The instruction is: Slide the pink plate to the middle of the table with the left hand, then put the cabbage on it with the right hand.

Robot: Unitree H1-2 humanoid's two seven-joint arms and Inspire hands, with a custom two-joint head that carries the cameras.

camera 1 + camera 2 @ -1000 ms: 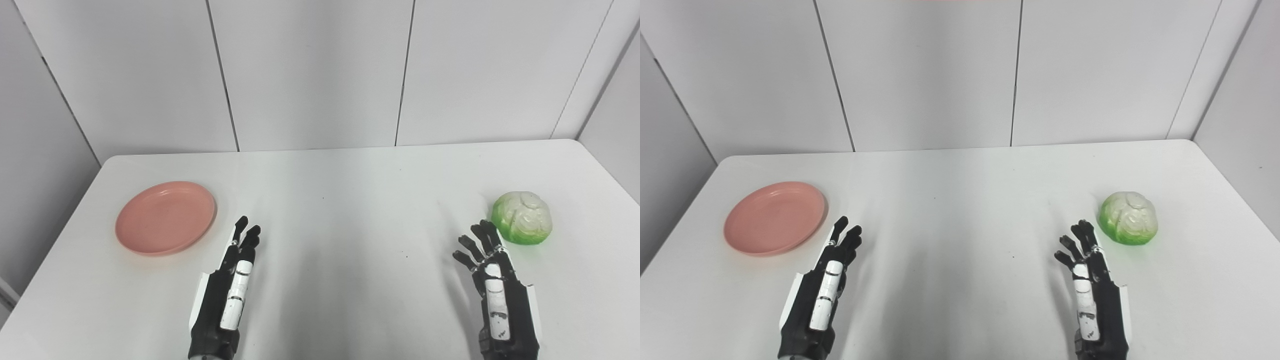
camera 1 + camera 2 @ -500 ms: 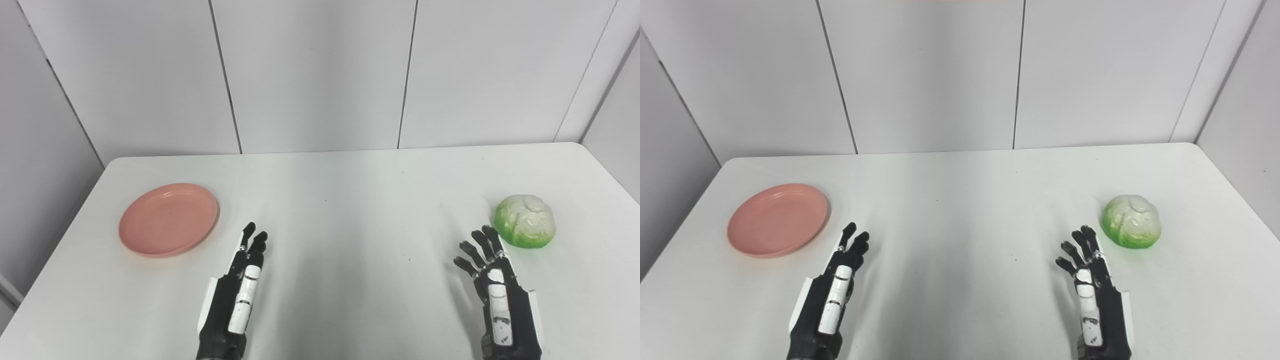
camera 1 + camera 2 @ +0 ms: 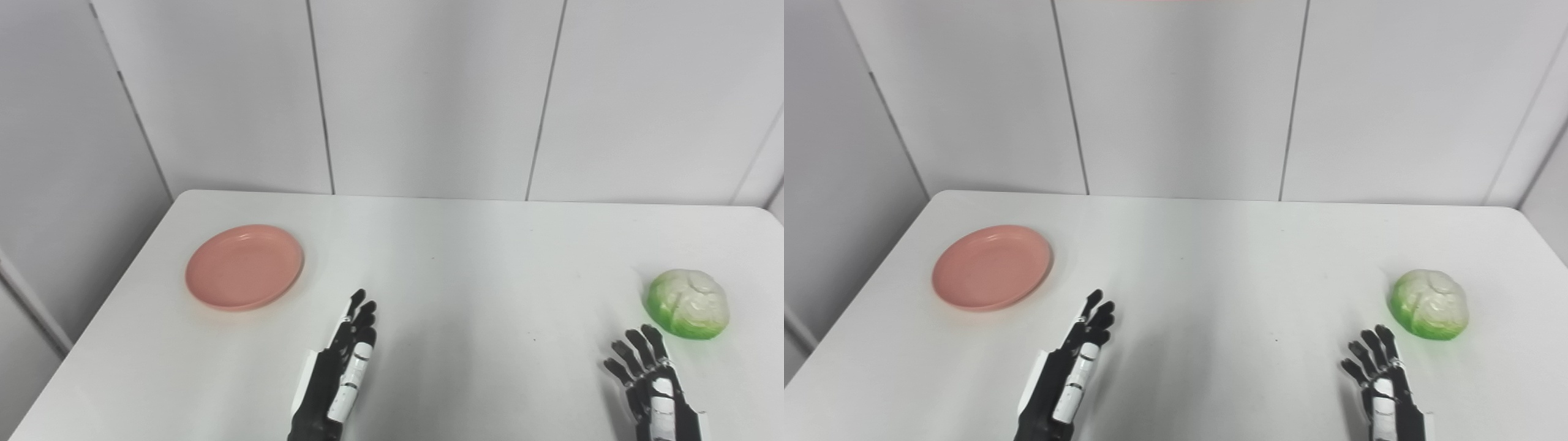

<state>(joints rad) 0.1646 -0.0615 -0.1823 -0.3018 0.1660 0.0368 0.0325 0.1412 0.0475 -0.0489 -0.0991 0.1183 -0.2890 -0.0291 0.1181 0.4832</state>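
The pink plate (image 3: 244,266) lies on the white table (image 3: 465,257), toward its left side. Far to the right rests the green and white cabbage (image 3: 688,304). My left hand (image 3: 342,367) hovers low near the front edge, right of and nearer than the plate, fingers straight and pointing away, holding nothing. At the bottom right my right hand (image 3: 648,380) has its fingers spread and empty, just short of the cabbage and a little to its left. The two hands touch neither object.
Grey wall panels (image 3: 429,92) stand right behind the table's far edge. A wall panel also runs along the table's left edge (image 3: 98,294). Bare tabletop lies between plate and cabbage.
The whole picture has shifted right and down, so the camera turned left. Both hands have sunk lower in the picture; plate and cabbage keep their places on the table.
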